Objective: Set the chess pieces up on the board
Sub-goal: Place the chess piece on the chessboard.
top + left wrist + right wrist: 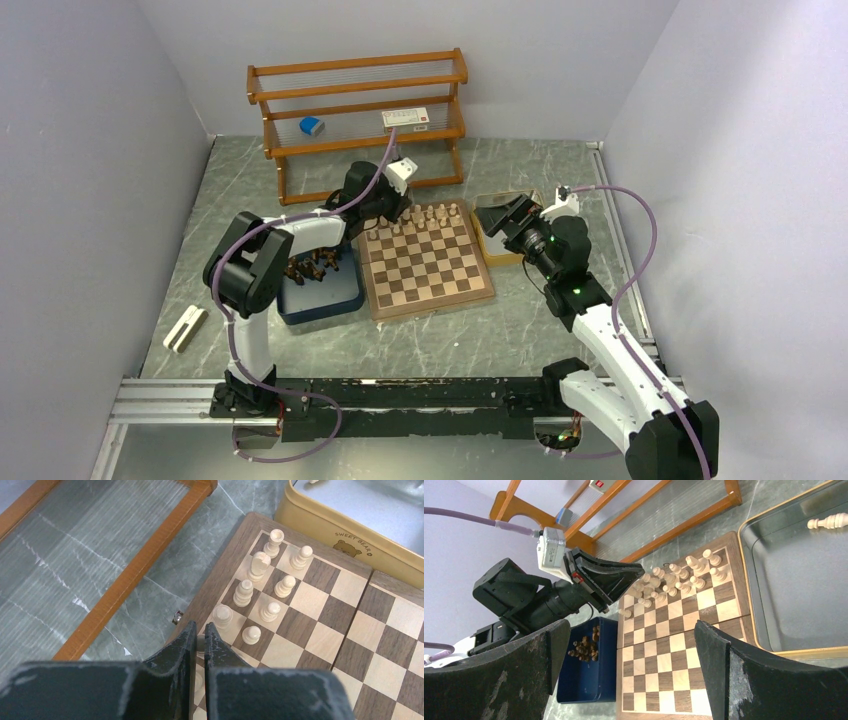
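Your left gripper (pixel 200 631) is pressed closed over the middle of the far edge of the square checked wooden board (pixel 425 265). A pale sliver shows between its tips, but you cannot tell whether it is held. On the far rows stand small cream chessmen (pixel 260 565), while dark brown chessmen (pixel 310 268) sit in the navy plastic tray (pixel 335 305). Your right gripper (pixel 631 630) gapes wide beside the yellow tin tray (pixel 774 595), where one cream piece (pixel 829 521) lies.

Board (pixel 427 262) lies between left tray (pixel 335 292) and right tray (pixel 487 246), rack (pixel 355 110) behind

Wooden rack (pixel 357 110), navy tray (pixel 325 302), yellow tin (pixel 794 590), white block (pixel 186 329), grey table (pixel 560 180)
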`<state>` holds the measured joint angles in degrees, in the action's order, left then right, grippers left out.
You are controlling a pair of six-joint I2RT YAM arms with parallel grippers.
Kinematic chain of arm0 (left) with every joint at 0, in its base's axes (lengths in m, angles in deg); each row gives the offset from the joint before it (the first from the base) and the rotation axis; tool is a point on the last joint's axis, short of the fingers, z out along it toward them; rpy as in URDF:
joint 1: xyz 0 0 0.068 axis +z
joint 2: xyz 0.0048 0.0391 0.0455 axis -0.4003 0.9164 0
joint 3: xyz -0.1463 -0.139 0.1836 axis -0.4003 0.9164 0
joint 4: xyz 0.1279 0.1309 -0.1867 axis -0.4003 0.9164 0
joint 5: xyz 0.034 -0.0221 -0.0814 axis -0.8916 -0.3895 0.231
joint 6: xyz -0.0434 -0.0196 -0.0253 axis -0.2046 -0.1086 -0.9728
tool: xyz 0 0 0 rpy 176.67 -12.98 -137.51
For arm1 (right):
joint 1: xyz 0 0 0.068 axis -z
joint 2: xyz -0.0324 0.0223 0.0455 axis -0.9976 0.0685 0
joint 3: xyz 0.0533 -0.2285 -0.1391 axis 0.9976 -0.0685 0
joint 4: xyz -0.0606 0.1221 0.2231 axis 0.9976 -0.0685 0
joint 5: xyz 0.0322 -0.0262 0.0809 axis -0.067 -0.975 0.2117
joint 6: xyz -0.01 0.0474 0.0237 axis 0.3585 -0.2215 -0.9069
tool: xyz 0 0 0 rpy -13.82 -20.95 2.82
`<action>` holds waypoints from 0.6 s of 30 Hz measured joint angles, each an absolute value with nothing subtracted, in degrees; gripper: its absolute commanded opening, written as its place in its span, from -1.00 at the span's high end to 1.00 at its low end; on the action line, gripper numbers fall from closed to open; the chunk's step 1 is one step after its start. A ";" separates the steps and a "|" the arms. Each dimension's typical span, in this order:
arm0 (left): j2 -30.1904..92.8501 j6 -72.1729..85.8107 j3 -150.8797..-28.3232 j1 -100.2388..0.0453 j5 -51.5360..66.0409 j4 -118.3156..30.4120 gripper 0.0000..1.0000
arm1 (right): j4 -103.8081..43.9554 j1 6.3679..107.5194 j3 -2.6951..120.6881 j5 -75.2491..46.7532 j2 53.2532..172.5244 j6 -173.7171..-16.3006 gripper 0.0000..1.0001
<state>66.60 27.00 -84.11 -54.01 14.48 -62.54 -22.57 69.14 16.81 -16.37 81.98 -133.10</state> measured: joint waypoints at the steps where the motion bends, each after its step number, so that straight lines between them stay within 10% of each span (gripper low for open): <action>1: 66.62 26.98 -84.11 -54.01 14.50 -62.56 0.90 | -22.63 69.14 16.81 -16.39 81.96 -133.08 -1.00; 18: 67.08 27.02 -84.09 -54.01 14.67 -62.54 0.85 | -22.92 69.14 16.81 -16.41 81.65 -133.06 -1.00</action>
